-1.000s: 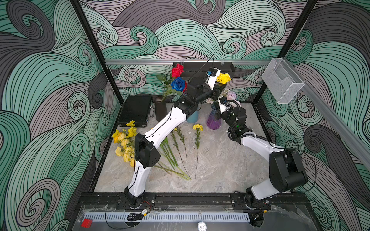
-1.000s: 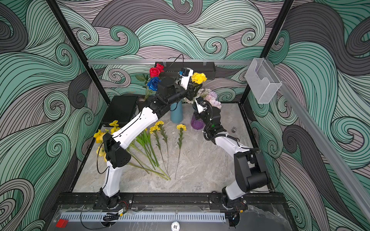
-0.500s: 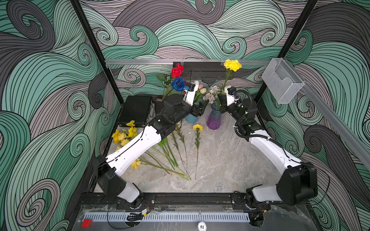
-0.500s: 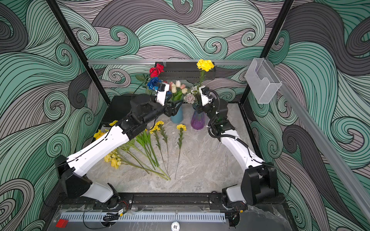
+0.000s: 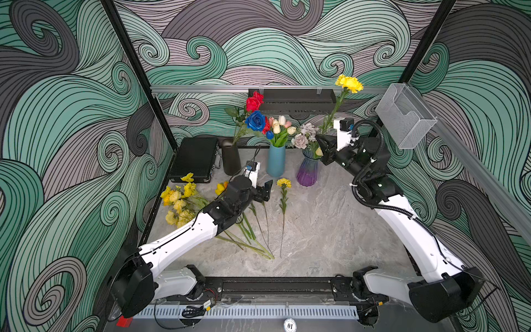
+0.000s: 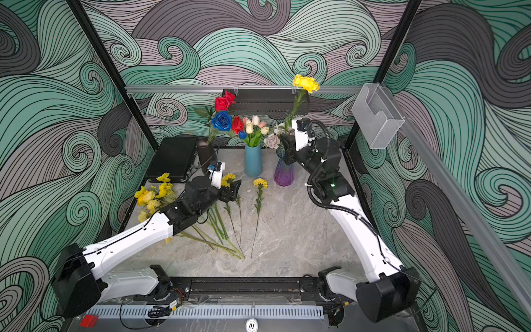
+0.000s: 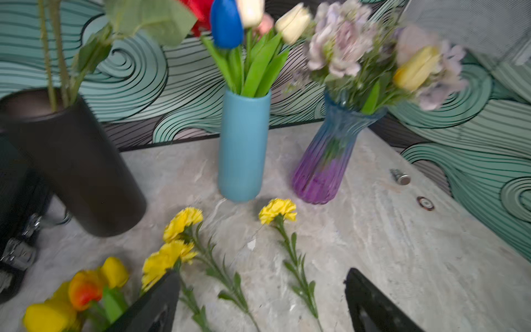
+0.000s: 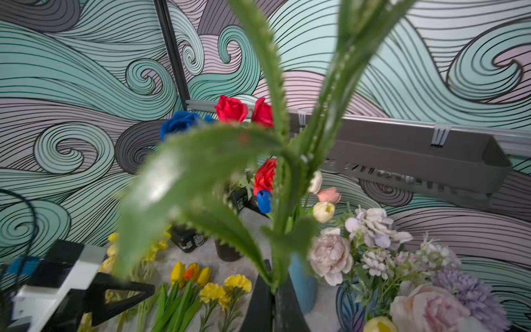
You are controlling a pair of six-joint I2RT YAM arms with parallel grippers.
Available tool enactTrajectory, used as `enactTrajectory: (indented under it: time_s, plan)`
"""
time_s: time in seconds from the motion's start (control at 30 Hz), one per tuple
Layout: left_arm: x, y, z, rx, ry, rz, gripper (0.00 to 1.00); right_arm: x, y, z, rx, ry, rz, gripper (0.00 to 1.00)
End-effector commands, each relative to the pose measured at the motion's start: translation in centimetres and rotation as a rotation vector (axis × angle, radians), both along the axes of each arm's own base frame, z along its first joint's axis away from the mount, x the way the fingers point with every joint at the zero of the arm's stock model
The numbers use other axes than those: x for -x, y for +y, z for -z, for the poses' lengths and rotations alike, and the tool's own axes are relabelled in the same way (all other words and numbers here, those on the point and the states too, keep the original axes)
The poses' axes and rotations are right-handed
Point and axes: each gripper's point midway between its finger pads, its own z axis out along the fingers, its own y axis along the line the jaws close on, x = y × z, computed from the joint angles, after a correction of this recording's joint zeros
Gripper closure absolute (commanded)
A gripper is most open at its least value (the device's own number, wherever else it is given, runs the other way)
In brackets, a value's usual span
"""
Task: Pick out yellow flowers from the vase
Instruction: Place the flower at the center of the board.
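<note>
My right gripper [image 5: 326, 147] [image 8: 274, 290] is shut on the green stem [image 8: 290, 186] of a yellow carnation. Its head [image 5: 349, 83] [image 6: 306, 82] stands high above the purple glass vase [image 5: 308, 169] [image 6: 284, 172]. The stem's lower end is hidden behind the gripper. A yellow tulip [image 7: 416, 67] [image 8: 379, 324] sits in that vase among pale pink and lilac blooms. My left gripper [image 5: 265, 191] [image 7: 260, 274] hangs open low over the table, holding nothing. Around it several yellow flowers lie flat: a lone carnation [image 5: 284, 182] [image 7: 278, 209] and a bunch [image 5: 178, 198] at the left.
A blue vase [image 5: 275, 161] of tulips and a black vase [image 5: 230, 156] with red and blue roses stand left of the purple one. A black case [image 5: 195, 159] lies at the back left. A metal mesh holder [image 5: 405, 115] hangs on the right rail.
My right gripper has carried the yellow carnation higher and to the right. My left arm has drawn back from the vases, dropped toward the table and opened its jaws.
</note>
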Motion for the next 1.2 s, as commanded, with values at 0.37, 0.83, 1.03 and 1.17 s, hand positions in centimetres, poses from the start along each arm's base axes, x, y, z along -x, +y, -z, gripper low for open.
enactTrajectory:
  time_s: [0.37,0.83,1.03,1.17]
  plan:
    - [3.6,11.7,5.1,-0.117,0.03,-0.407,0.01,10.9,5.7,18.4,0.205,0.656,-0.278,0.96]
    - [4.2,14.1,5.9,-0.188,-0.023,-0.447,0.01,12.0,12.5,29.4,0.22,0.986,-0.355,0.96]
    - [5.0,13.9,6.7,-0.195,-0.058,-0.379,0.01,9.6,13.2,33.1,0.291,1.062,-0.255,0.96]
    - [5.0,13.6,6.6,-0.175,-0.079,-0.352,0.01,8.5,12.6,35.2,0.362,1.105,-0.174,0.92]
